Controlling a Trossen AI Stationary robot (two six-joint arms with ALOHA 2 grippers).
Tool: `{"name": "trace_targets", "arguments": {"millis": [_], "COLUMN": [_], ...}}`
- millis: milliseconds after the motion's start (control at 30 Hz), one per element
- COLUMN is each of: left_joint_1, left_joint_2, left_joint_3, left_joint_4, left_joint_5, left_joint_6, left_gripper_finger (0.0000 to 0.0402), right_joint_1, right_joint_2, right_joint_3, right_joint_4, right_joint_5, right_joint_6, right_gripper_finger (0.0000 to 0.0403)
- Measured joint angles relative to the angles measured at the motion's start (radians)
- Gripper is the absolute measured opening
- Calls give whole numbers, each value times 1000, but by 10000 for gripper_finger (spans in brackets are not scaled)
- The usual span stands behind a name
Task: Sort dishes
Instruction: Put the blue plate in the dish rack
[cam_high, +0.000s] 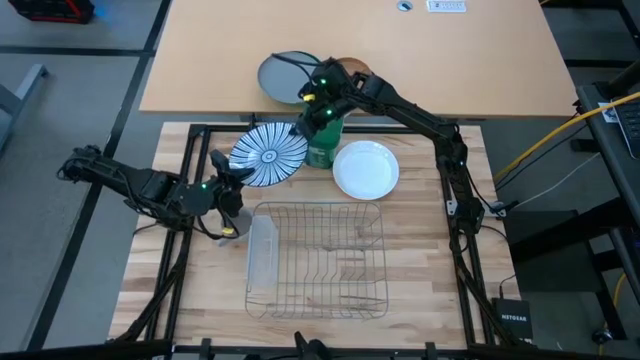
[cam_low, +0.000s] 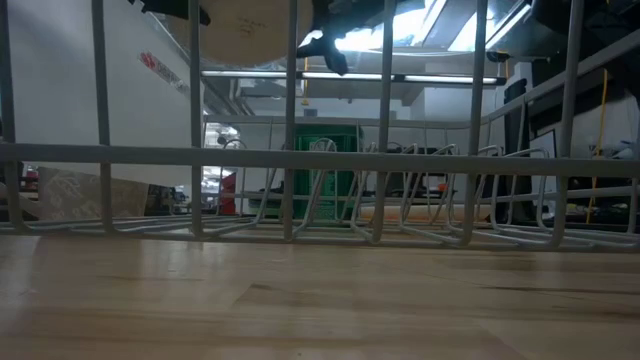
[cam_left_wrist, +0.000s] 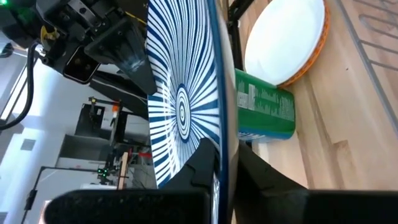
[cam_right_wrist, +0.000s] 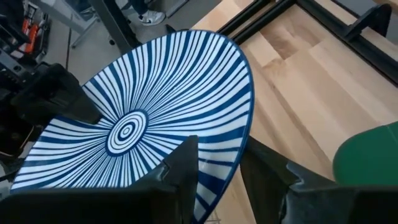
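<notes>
Striped plate (cam_high: 268, 155) clamped by left end effector only (cam_high: 232, 176), right (cam_high: 308, 128) one part open around its rim, can (cam_left_wrist: 266, 112) label unreadable

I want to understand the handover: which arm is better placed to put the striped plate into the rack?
Probably the left. Only the left gripper pinches the striped plate's rim, and the left arm stands beside the wire rack, while the right stretches in from the far side.

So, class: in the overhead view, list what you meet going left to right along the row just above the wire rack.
Left end effector → blue-and-white striped plate → green can → white plate.
</notes>
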Motion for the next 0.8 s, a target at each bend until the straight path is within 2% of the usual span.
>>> {"name": "trace_targets", "arguments": {"millis": [467, 800], "left_joint_1": [1, 1], "left_joint_2": [-5, -5], "left_joint_3": [0, 1], "left_joint_4": [-56, -39], "left_joint_5": [-20, -19], "left_joint_6": [-153, -285], "left_gripper_finger": [14, 14], "right_joint_1": [-40, -85], "right_joint_2": [-3, -3], "right_joint_3": [-1, -2], "right_joint_4": [31, 42], "right_joint_5": [27, 77], "right_joint_6": [-8, -141], "right_gripper_finger": [115, 115]}}
